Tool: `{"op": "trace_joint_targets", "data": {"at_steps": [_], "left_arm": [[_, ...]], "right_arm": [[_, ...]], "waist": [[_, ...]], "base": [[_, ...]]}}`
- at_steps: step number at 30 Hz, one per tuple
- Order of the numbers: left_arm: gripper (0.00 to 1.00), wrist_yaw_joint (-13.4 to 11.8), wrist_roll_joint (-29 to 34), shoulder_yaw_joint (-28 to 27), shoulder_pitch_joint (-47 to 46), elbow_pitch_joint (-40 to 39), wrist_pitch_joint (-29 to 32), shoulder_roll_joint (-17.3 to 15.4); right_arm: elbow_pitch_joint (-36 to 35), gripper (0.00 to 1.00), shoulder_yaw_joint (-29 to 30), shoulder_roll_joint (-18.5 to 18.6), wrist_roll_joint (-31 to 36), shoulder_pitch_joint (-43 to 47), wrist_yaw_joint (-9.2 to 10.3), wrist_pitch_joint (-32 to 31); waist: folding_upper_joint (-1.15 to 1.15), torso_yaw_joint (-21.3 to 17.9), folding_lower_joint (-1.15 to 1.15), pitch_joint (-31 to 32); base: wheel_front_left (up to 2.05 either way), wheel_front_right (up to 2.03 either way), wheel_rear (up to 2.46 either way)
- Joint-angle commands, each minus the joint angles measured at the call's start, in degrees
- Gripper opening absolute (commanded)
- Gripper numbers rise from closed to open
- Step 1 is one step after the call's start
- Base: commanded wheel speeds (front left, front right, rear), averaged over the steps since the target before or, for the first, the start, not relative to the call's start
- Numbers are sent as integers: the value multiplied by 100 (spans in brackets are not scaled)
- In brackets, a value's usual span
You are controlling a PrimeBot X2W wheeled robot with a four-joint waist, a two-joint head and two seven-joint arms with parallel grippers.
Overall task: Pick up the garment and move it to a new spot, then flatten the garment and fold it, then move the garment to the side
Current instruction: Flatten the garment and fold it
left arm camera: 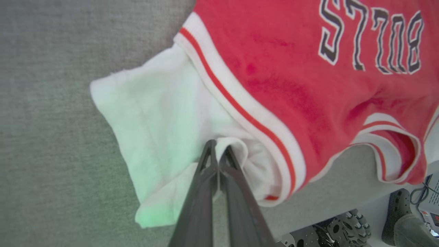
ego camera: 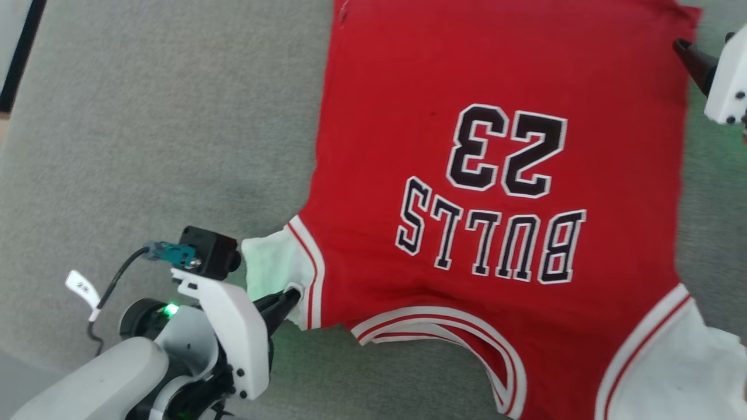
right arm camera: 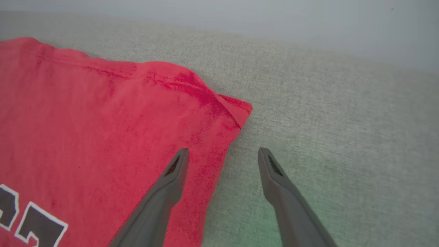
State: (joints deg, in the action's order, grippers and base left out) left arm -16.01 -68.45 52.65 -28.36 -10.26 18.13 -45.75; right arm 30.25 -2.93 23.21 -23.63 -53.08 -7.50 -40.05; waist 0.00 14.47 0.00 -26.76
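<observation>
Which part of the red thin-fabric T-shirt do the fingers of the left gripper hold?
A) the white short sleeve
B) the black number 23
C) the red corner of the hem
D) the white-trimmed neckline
A: in the left wrist view, the left gripper has its two dark fingers closed together on a fold of the white short sleeve of the red thin-fabric T-shirt.
</observation>
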Motion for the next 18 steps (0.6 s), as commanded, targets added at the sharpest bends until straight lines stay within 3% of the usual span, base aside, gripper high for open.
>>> {"op": "trace_joint_targets", "data": {"at_steps": [1,6,9,10,11,15,18], "left_arm": [[0,39,36,20,-83,43,20,48],[0,195,29,56,-213,226,31,229],[0,261,20,85,-251,352,39,304],[0,281,12,88,-264,385,39,325],[0,291,7,91,-276,412,38,345],[0,323,-29,53,-288,529,5,357],[0,307,-71,-15,-247,570,-54,302]], "right_arm": [[186,100,-21,-39,27,-133,2,-49],[1296,100,-192,-126,64,-722,1,-418],[1964,100,-446,-173,191,-759,1,-953],[2192,42,-487,-153,249,-745,1,-1156],[2344,0,-535,-138,298,-736,1,-1298],[2521,0,-567,-74,334,-918,4,-1266],[2277,0,-768,15,229,-959,4,-1185]], "waist": [[0,143,0,-121],[0,329,0,-252],[0,370,0,-280],[0,370,0,-286],[0,370,0,-289],[0,284,0,-271],[0,150,0,-205]], "base": [[0,0,0],[0,0,0],[0,0,0],[0,0,0],[0,0,0],[0,0,0],[0,0,0]]}}
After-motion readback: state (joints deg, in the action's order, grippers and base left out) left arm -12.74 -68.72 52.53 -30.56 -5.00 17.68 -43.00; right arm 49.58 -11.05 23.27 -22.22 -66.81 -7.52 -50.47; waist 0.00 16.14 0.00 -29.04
